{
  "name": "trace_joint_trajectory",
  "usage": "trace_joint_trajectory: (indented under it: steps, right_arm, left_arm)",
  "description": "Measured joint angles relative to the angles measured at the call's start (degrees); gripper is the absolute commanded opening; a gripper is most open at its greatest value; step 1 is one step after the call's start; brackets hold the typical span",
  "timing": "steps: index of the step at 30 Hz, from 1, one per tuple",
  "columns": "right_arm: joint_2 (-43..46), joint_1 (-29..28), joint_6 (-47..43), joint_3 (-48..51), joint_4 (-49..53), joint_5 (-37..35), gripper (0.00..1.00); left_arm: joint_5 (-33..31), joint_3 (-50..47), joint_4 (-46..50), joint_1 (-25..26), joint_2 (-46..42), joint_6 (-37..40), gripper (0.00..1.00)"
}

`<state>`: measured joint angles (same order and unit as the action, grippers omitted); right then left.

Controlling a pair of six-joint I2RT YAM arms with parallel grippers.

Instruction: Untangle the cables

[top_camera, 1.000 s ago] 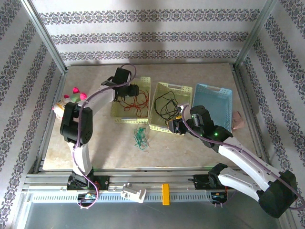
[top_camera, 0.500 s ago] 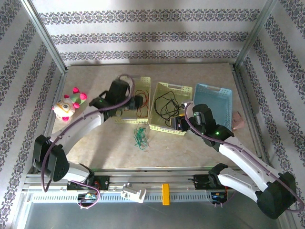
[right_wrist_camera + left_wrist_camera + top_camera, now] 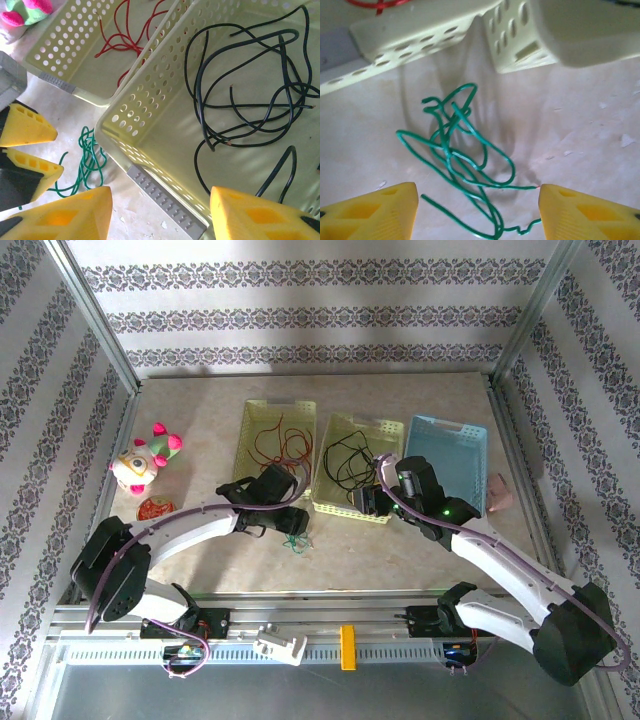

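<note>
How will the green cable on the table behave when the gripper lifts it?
Probably floppy: the green cable lies in loose, uneven loops. Likely light: it is a thin strand. The left gripper may pinch only one loop, leaving the rest dangling.

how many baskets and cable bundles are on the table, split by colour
yellow baskets: 2
blue basket: 1
red cable bundle: 1, in the left yellow basket
black cable bundle: 1, in the other yellow basket
green cable bundle: 1, loose on the table
total: 6
</note>
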<state>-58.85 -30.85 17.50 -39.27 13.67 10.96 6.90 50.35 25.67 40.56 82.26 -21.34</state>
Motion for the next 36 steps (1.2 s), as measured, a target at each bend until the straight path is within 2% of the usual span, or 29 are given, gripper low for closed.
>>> trace_joint_trajectory:
  steps: [4,13,18,20,24,25,31,36]
  right_arm:
    - [0.8,0.0,0.4,0.0,0.0,0.0,0.55]
    - [1.1,0.0,0.4,0.0,0.0,0.0,0.55]
    - [1.5,0.0,0.4,0.6,-0.2,0.0,0.55]
    - [1.5,0.0,0.4,0.8,-0.2,0.0,0.55]
    - [1.5,0.0,0.4,1.0,-0.2,0.0,0.55]
    - [1.5,0.0,0.4,1.0,-0.2,0.2,0.55]
    - [1.3,-1.1,0.1,1.0,-0.2,4.1,0.55]
    - [-2.8,-6.5,-2.7,-0.5,0.2,9.1,0.55]
  left_arm:
    - [-1.8,-0.2,1.3,0.3,0.1,-1.2,0.57]
    - [-2.0,-1.9,3.7,3.7,1.3,-4.5,0.52]
    - [-2.5,-3.9,4.0,6.0,0.3,-6.6,0.44]
    - [-2.6,-4.0,4.0,6.6,0.3,-7.1,0.35]
    - [-3.1,-4.0,4.2,7.4,0.5,-7.5,0.05]
    - [-3.1,-3.9,4.3,7.5,0.5,-7.4,0.0]
    - [-3.1,-3.0,5.4,7.5,-1.0,-5.1,0.0]
    - [0.2,-3.1,4.8,7.5,-12.9,-0.3,0.0]
